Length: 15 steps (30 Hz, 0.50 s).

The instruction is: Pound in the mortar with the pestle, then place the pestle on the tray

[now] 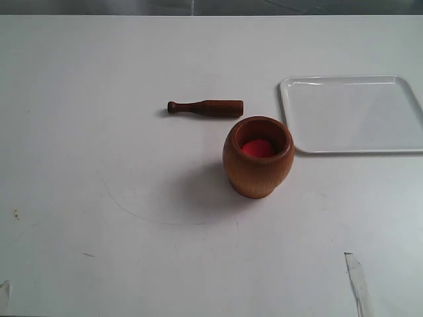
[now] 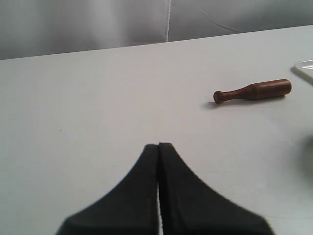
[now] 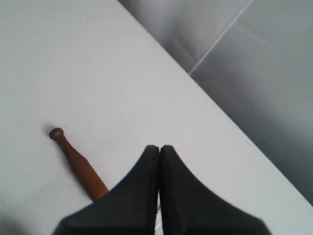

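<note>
- Your left gripper (image 2: 158, 147) is hanging over the white table (image 1: 99, 132) with its two black fingers (image 2: 142, 191) clenched flat against each other, pad on pad. In its wrist view the pestle is lying well ahead of the tips.
- The pestle (image 1: 205, 107) is lying flat on the table around the middle of the exterior view. Its small knob is pointing left and its thick end is pointing right, toward the tray.
- The mortar (image 1: 258, 158) is standing upright just in front of the pestle's thick end and a bit to the right. I can't tell if there's a real gap between the two, since they're nearly meeting in that view. A red ball (image 1: 258, 148) is sitting down inside the cup.
- The tray (image 1: 353, 113) is lying flat to the right of the mortar and a little farther back. Its near left corner is coming close to the mortar's rim, and its right edge is running out of the picture.
- Your right gripper (image 3: 159, 148) is also clenched, with both fingers pressing together along their whole length. In its wrist view the pestle's thick end is hiding behind one finger.
</note>
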### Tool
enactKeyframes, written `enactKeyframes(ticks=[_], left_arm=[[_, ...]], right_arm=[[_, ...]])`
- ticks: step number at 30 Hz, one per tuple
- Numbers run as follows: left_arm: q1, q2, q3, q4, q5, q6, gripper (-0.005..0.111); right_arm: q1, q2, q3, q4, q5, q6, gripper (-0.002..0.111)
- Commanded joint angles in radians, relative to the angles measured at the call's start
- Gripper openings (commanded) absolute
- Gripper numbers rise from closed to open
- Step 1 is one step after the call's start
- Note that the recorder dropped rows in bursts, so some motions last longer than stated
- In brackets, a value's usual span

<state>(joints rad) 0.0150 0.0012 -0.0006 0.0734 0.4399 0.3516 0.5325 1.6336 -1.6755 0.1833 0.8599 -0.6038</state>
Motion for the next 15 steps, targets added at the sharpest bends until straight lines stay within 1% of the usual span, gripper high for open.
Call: enactKeyframes(ticks=[1,4,6,11,15], left_arm=[[-0.008,-0.001,0.001,-0.007,-0.003,-0.008,0.000],[-0.008,-0.001,0.001,-0.007,-0.003,-0.008,0.000],[-0.008,-0.001,0.001,-0.007,-0.003,-0.008,0.000],[-0.008,-0.001,0.001,-0.007,-0.003,-0.008,0.000],[-0.008,-0.001,0.001,-0.007,-0.003,-0.008,0.000]], right_arm=[[0.031,0.183,-0.148,0.024,0.099,-0.042,0.000],[0.064,0.357,-0.273,0.045,0.207,-0.177,0.000],[0.076,0.447,-0.315,0.049,0.241,-0.250,0.000],[0.087,0.605,-0.381,0.125,0.288,-0.324,0.000],[0.095,0.697,-0.386,0.174,0.317,-0.358,0.000]])
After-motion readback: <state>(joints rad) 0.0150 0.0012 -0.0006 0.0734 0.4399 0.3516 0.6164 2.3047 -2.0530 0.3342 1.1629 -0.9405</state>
